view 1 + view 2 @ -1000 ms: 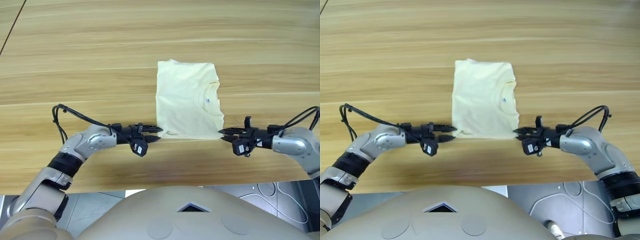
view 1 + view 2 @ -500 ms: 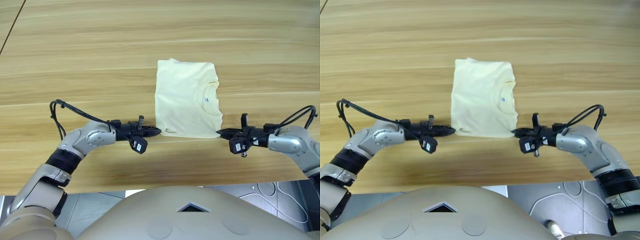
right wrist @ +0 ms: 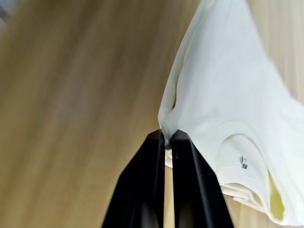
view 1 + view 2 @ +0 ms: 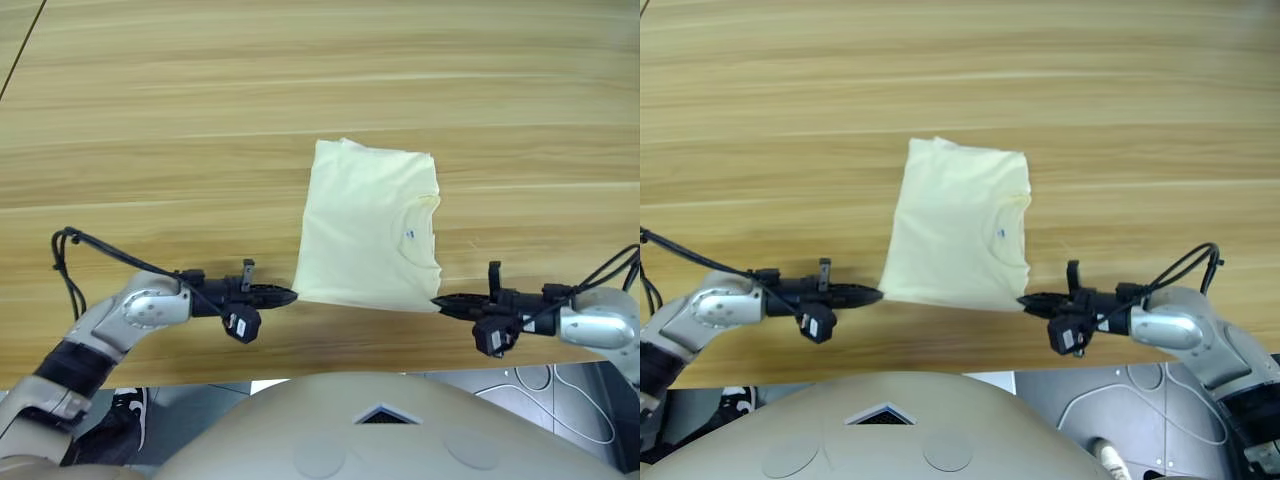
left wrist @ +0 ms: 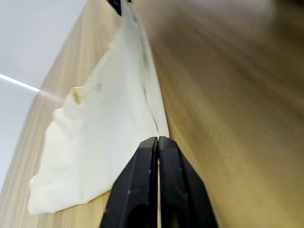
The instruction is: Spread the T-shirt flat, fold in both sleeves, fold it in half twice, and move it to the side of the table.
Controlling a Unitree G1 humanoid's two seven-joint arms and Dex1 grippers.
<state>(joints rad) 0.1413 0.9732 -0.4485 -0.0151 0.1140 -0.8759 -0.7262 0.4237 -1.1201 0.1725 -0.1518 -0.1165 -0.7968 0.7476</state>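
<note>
The pale yellow T-shirt [image 4: 370,230] lies folded into a broad, nearly square shape on the wooden table [image 4: 200,100], about midway along the near edge and reaching from there toward the middle. Its collar [image 4: 425,215] faces up on the side toward the table's right edge, with a small label [image 4: 409,234] showing inside it. The far end of the T-shirt rests flat on the table. The near end spreads wider and is held at both of its corners.

The left arm [image 4: 150,305] stretches low along the table's near edge from the near left corner side, with the forearm almost level and pointing toward the table's right edge. A black cable [image 4: 100,255] loops over it. The left jaws are closed tight on the T-shirt's near left corner. In the left wrist view the two black fingers [image 5: 140,185] press together with the cloth pinched at their tips.

The right arm [image 4: 595,325] mirrors that pose from the near right corner side. Its forearm is level along the near edge and points toward the table's left edge. The right jaws are closed on the near right corner, and in the right wrist view their fingers [image 3: 149,185] meet around a small fold of fabric, which hangs away from the pinch in layers.
</note>
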